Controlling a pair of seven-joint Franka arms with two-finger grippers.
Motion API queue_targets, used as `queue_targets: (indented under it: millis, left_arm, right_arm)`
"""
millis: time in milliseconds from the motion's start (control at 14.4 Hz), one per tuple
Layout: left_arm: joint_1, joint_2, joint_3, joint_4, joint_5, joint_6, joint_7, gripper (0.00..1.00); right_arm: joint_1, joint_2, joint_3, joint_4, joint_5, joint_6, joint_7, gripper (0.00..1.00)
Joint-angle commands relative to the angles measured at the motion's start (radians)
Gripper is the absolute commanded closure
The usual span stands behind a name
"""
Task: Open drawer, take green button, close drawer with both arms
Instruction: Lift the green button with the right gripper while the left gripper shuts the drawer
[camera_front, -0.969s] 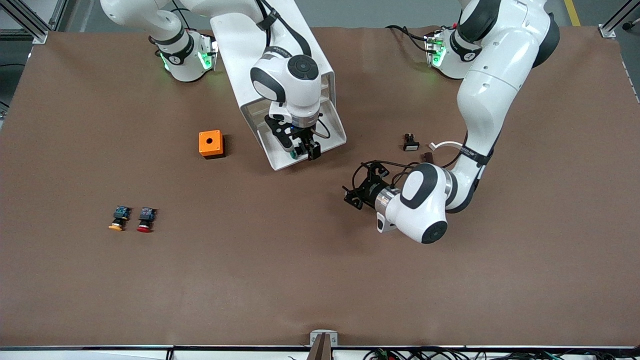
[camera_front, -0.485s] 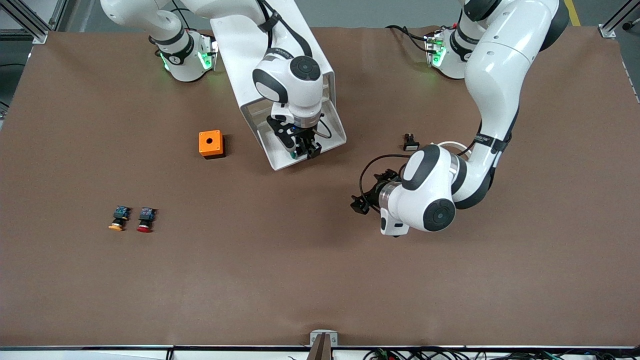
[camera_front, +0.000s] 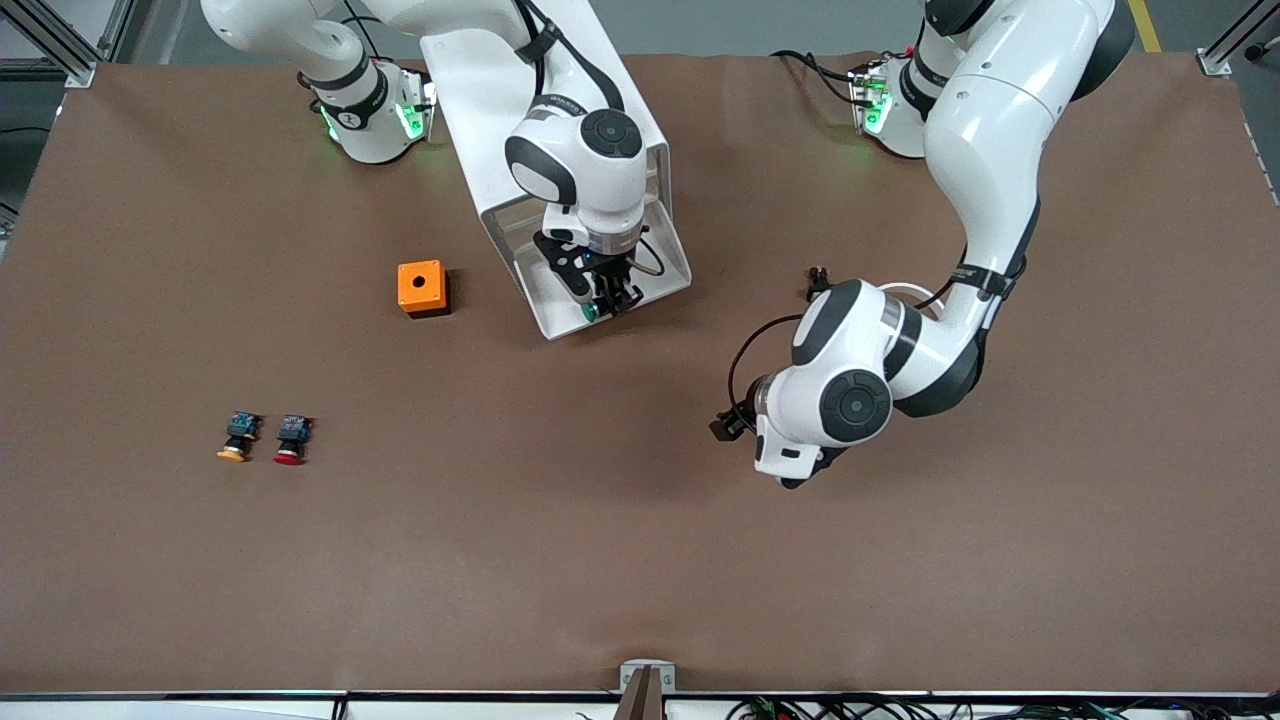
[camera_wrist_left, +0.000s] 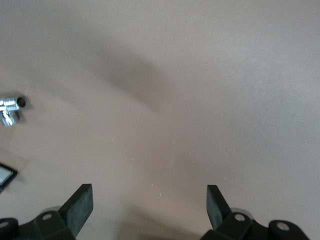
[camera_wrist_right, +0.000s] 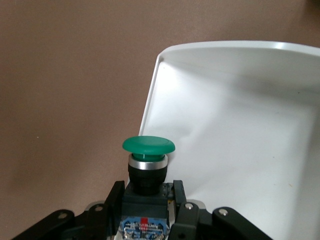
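Note:
The drawer (camera_front: 548, 298) stands pulled out of the white cabinet (camera_front: 475, 110), and its white tray (camera_wrist_right: 240, 130) is bare but for the green-capped button in my right gripper. My right gripper (camera_front: 606, 300) reaches down into the drawer's front corner. It is shut on the black body of the green-capped button (camera_wrist_right: 148, 145), with fingers (camera_wrist_right: 114, 196) pressed on both sides. In the front view the green cap (camera_front: 590, 312) peeps out at the fingertips. My left gripper (camera_wrist_left: 149, 205) hangs open over bare table toward the left arm's end, with nothing between its fingers (camera_wrist_left: 80, 202). In the front view it (camera_front: 728, 425) is mostly hidden under its wrist.
An orange box (camera_front: 421, 287) with a round hole sits beside the cabinet toward the right arm's end. A yellow-capped button (camera_front: 237, 438) and a red-capped button (camera_front: 291, 440) lie nearer the front camera. A small black part (camera_front: 816, 273) shows by the left forearm.
My right gripper's fingers have closed on the green button in the drawer. The left arm's wrist has swung round, bringing its gripper lower in the front view.

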Motion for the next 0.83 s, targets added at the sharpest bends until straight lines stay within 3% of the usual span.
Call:
queue_targets:
  millis: [0, 415, 762]
  left_arm:
    - [-0.019, -0.015, -0.007, -0.03, 0.071, 0.048, 0.008, 0.0]
    - [-0.049, -0.009, -0.005, -0.053, 0.14, 0.082, -0.007, 0.0]
    - [-0.054, -0.009, -0.005, -0.08, 0.139, 0.16, -0.007, 0.0]
  right_arm:
    - [0.005, -0.02, -0.006, 0.018, -0.034, -0.006, 0.022, 0.98]
    - [-0.091, -0.084, -0.002, 0.059, -0.022, -0.121, -0.212, 1.0]
    - [-0.253, -0.144, -0.005, 0.07, 0.113, -0.131, -0.645, 1.0]
